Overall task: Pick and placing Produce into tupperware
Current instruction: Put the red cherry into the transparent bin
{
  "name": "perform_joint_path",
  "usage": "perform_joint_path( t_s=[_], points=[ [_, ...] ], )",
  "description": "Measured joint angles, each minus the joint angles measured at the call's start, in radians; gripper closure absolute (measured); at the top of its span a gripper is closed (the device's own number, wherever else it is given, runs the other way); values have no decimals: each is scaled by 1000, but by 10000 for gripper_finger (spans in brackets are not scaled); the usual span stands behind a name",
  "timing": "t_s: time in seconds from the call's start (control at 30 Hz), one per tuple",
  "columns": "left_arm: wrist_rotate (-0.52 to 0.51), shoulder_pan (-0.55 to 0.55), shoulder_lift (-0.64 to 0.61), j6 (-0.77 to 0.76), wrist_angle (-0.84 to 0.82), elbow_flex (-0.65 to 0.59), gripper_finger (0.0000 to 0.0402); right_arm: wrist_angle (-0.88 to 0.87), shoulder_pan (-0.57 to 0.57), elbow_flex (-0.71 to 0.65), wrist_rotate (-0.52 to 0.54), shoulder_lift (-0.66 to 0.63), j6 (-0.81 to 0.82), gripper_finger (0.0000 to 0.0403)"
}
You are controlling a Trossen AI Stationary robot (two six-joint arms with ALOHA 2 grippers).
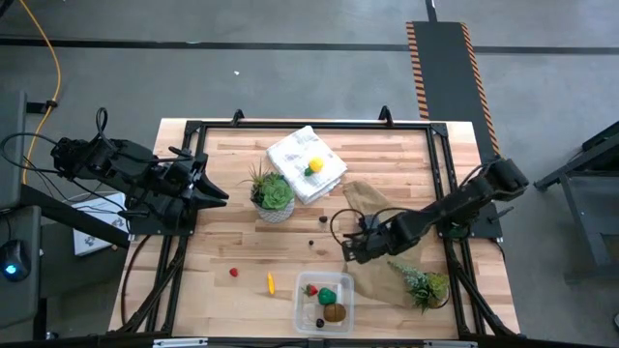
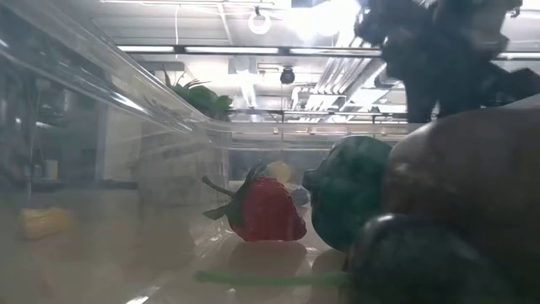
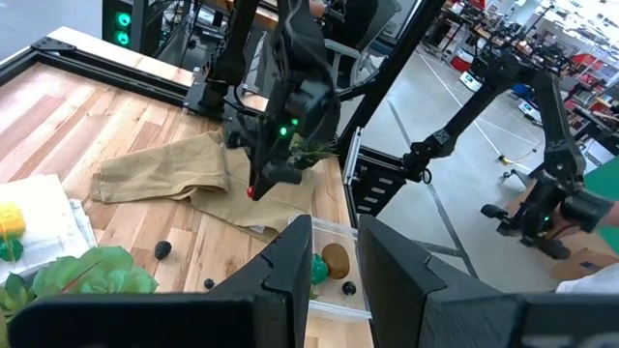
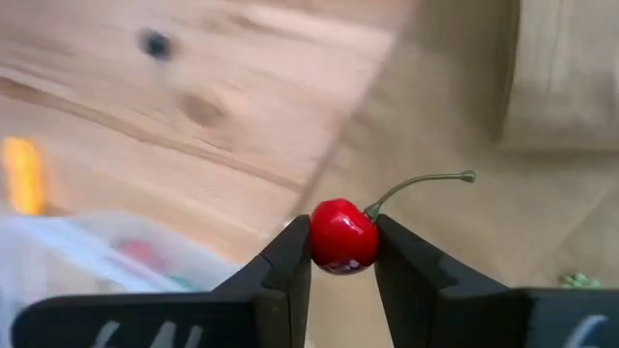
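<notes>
My right gripper (image 4: 341,242) is shut on a small red cherry (image 4: 340,235) above the table, beside the brown paper bag (image 1: 372,237) and just past the tupperware's far side. The clear tupperware (image 1: 302,307) sits at the near edge and holds a strawberry (image 2: 266,211), a green piece (image 2: 346,190), a brown kiwi (image 1: 334,312) and a dark berry (image 1: 320,323). A lemon (image 1: 314,166) lies on the white cloth. A red berry (image 1: 233,273), an orange stick (image 1: 271,282) and dark berries (image 1: 323,218) lie on the wood. My left gripper (image 3: 334,266) waits nearly shut at the left edge. My right gripper pinches the cherry's round body (image 4: 327,242) between its two fingertips, at their free ends. The fingers come from above, slanting down. The cherry is lifted clear of the table, and its green stem (image 4: 416,184) sticks out free to one side.
A potted succulent (image 1: 273,193) stands near the table's middle, and a second one (image 1: 426,285) rests on the paper bag at the near right. The folded white cloth (image 1: 290,155) lies at the far middle. A dark frame runs round the table's edges.
</notes>
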Motion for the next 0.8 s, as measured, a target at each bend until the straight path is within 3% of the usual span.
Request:
perform_joint_path(
  t_s=[0.23,0.47,0.63,0.8],
  points=[
    [0,0,0,1,0,0,325,79,0,0,142,-105,-89,320],
    [-2,0,0,3,0,0,325,225,0,0,218,-164,-268,320],
    [-9,0,1,3,0,0,325,381,-1,0,219,-165,-490,320],
    [-12,0,2,3,1,0,325,527,-2,0,133,-166,-724,320]
  ],
)
